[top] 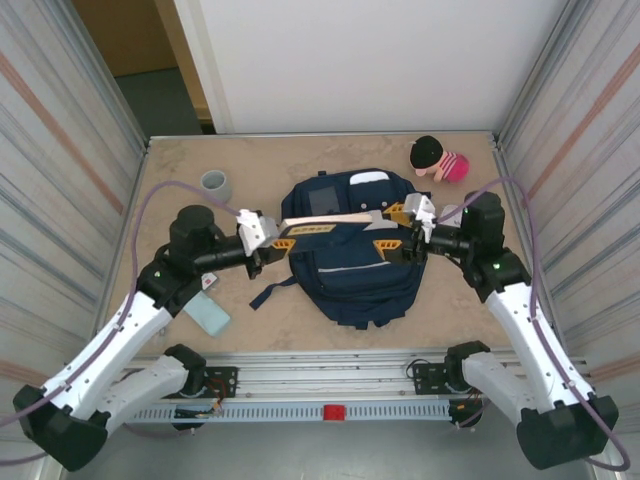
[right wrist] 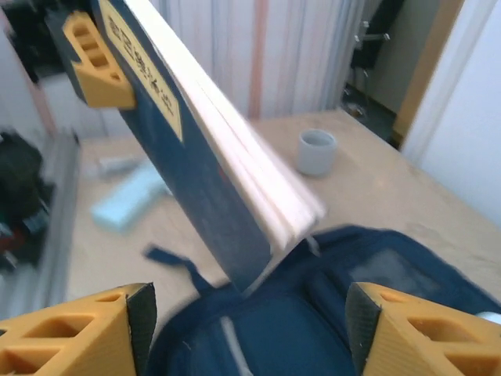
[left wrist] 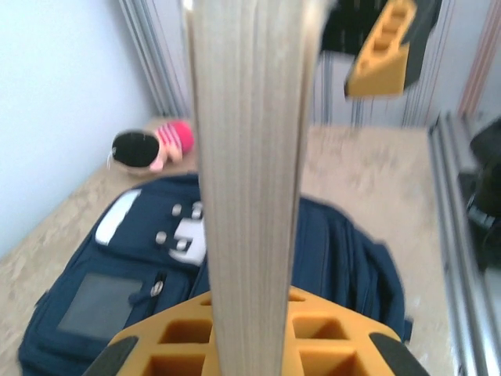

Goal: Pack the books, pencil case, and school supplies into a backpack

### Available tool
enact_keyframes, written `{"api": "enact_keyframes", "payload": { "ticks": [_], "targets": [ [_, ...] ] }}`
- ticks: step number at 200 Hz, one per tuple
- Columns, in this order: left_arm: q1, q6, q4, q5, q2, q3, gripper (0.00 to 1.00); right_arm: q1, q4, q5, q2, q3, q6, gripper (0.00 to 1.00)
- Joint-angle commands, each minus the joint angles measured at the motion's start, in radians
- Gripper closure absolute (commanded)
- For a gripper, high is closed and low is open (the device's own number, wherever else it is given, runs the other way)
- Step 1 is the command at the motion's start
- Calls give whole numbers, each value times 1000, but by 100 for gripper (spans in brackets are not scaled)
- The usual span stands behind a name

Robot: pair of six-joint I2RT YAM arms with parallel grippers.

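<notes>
Pinching one short end of the book with the left pincer, yellow pads pressed against both covers, page edges turned toward that wrist's camera. Held up off the counter, reaching from the left pincer across to the right pincer. Spread wide at the right pincer, pads standing clear on either side of the book's other end, touching neither cover. Dark navy on the cover, with a yellow label close to the left pincer's end.

Directly beneath both pincers and the book, lying flat on the counter: the backpack, navy, with its grey patch and white tab on the pocket just beyond the pincers. Nearer than the left pincer and outward, beside its arm, flat on the counter: the pale teal pencil case, apart from the backpack. Beyond the left pincer, standing upright: a grey cup. Beyond the right pincer, lying on the counter: a pink and black plush toy.
</notes>
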Motion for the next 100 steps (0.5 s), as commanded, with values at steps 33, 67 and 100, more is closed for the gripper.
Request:
{"api": "enact_keyframes", "payload": {
  "ticks": [33,67,100],
  "targets": [
    [37,-298,438,282,30,-29,100,113,490,-133,44,-78,446,36],
    [37,-365,553,307,79,-37,100,121,767,-107,107,-96,652,50],
    [37,-381,567,318,111,-31,100,128,794,-134,145,-68,682,61]
  ]
}}
